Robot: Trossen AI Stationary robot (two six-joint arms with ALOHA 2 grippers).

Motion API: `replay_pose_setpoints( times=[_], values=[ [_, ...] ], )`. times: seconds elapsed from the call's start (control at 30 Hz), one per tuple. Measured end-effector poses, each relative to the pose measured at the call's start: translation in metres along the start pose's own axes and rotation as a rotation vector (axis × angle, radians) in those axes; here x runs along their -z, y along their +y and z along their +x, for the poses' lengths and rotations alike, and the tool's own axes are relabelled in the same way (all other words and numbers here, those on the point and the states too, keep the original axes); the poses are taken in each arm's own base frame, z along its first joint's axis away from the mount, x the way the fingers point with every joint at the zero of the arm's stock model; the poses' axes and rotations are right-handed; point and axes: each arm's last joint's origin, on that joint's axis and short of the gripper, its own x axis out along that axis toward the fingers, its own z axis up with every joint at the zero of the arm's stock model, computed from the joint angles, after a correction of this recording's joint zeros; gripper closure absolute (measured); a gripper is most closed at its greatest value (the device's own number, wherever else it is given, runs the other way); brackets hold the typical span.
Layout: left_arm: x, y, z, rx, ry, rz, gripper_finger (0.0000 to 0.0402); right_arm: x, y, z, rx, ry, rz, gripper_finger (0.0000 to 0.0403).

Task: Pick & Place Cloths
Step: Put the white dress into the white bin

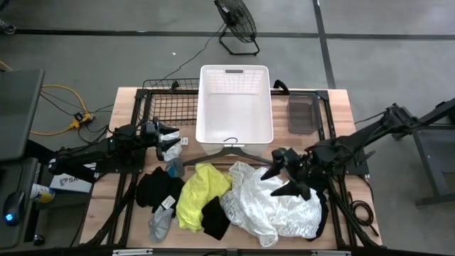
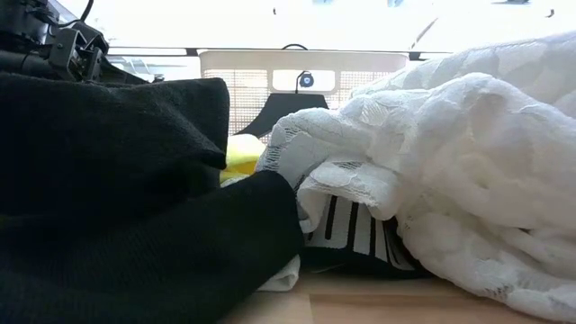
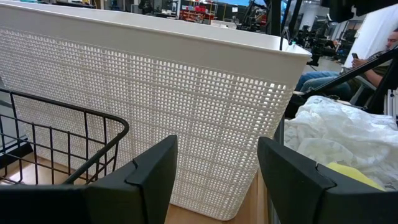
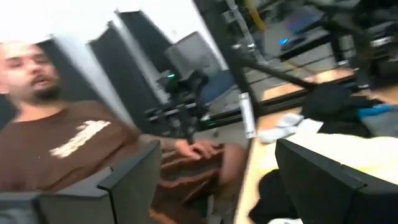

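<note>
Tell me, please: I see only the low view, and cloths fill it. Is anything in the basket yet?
Observer: No. From above, the basket looks empty.
Operator: Where is the right pincer?
Observer: The right pincer hangs open over the white lacy cloth and holds nothing.
Operator: And the left one?
Observer: The left pincer is open and empty, beside the basket and facing its wall.
</note>
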Motion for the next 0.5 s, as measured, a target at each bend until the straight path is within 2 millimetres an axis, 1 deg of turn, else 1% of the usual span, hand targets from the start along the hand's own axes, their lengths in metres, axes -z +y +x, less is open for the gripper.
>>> replay_pose_setpoints(
  times=[0.1,0.27,0.4,0.5],
  values=[
    [0.0,0.0,0.0,0.0,0.0,0.0,0.0183,0.007,-0.006,0.008,0.143,-0.037,0.051,0.0095],
    [0.0,0.0,0.0,0.0,0.0,0.0,0.0183,0.016,-0.018,0.019,0.274,-0.057,0.172,0.0095],
    [0.0,0.0,0.0,0.0,0.0,0.0,0.0183,0.025,-0.023,0.024,0.338,-0.041,0.306,0.0095],
    [0.0,0.0,0.0,0.0,0.0,0.0,0.0183,0.034,-0.024,0.024,0.382,0.006,0.419,0.0095]
  ],
)
